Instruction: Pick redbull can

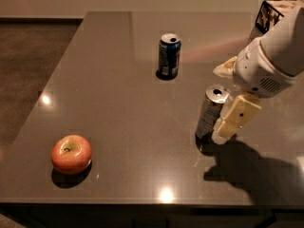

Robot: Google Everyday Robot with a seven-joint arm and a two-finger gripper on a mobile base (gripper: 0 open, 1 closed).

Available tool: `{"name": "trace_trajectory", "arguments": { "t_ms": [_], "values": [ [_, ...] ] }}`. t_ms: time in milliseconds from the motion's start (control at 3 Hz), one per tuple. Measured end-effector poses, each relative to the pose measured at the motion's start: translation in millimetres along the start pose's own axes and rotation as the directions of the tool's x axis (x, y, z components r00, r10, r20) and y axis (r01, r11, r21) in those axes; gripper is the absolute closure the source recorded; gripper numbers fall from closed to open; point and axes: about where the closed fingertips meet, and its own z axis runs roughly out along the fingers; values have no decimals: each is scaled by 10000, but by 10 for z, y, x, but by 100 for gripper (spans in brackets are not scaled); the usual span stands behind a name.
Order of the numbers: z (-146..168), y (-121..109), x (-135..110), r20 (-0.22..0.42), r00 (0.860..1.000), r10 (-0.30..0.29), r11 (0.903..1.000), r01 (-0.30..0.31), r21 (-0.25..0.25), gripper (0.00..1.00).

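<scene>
End effector (221, 103) on a white robot arm (278, 51) that reaches in from the right. Its two cream fingers are spread wide and hold nothing. One finger (236, 118) slants down just beside the right flank of the redbull can (210, 113). The other shows a little above and behind the can's top. Whether either finger touches the metal cannot be told.

The redbull can stands upright on the dark glossy surface (118, 108), immediately left of the end effector and partly framed by its open fingers. It is tall, slim and silver-grey, with a shiny top.

Farther out, well to the upper left of the end effector, a shorter dark blue can (168, 56) stands upright. Far to the lower left, near the front edge of the surface, lies a red and yellow apple (71, 154). A patterned box (270, 13) sits behind the arm at the upper right and is partly hidden.

The redbull can is probably light, with thin walls that dent under a hard squeeze. Its smooth skin could slip, and its narrow base suggests a sideways nudge would topple it. The best hold seems to be around the middle of the body, with the fingers on opposite sides and a moderate, even closing force.
</scene>
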Motion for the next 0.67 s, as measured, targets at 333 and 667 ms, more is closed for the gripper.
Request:
{"name": "trace_trajectory", "arguments": {
  "t_ms": [333,667],
  "values": [
    [117,5,-100,418,9991,-37,9996,49,-290,25],
    [139,12,-108,556,9985,7,9990,18,-447,47]
  ]
}}
